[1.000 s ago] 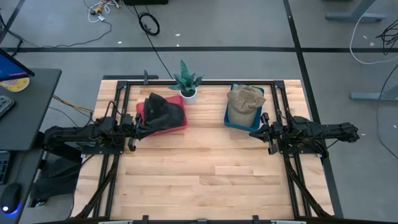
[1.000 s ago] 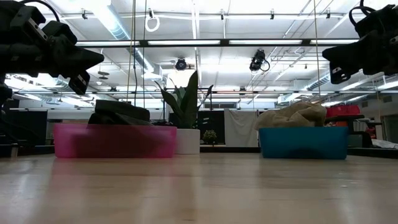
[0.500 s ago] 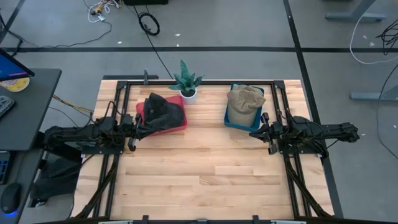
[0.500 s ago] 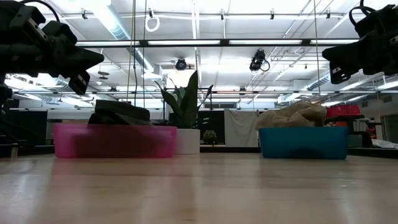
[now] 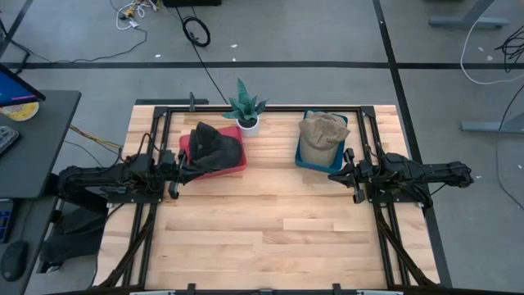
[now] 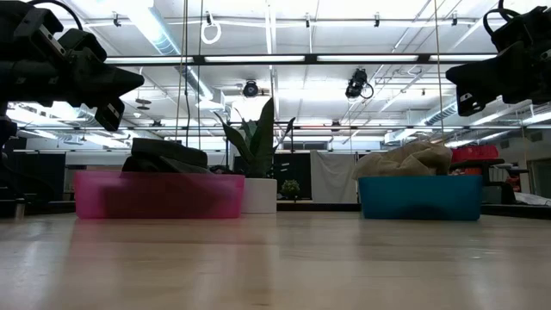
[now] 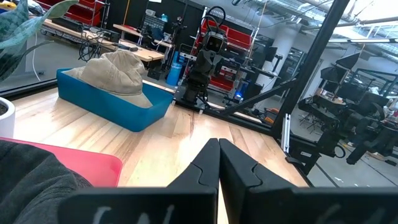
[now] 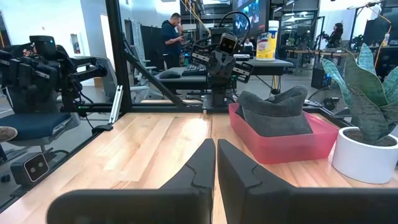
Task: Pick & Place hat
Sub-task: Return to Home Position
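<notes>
Caps were binned; I was homing.
My left gripper (image 5: 182, 170) and right gripper (image 5: 337, 174) hung empty, fingers together; black cap (image 5: 214, 146) filled red bin (image 5: 237, 169), tan caps (image 5: 321, 131) blue bin (image 5: 304, 163); only parking remained.

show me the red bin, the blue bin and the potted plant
red bin (image 6: 90, 195), low view, on its front wall
blue bin (image 6: 419, 198), low view, on its front wall
potted plant (image 5: 245, 106), high view, on its green leaves
</notes>
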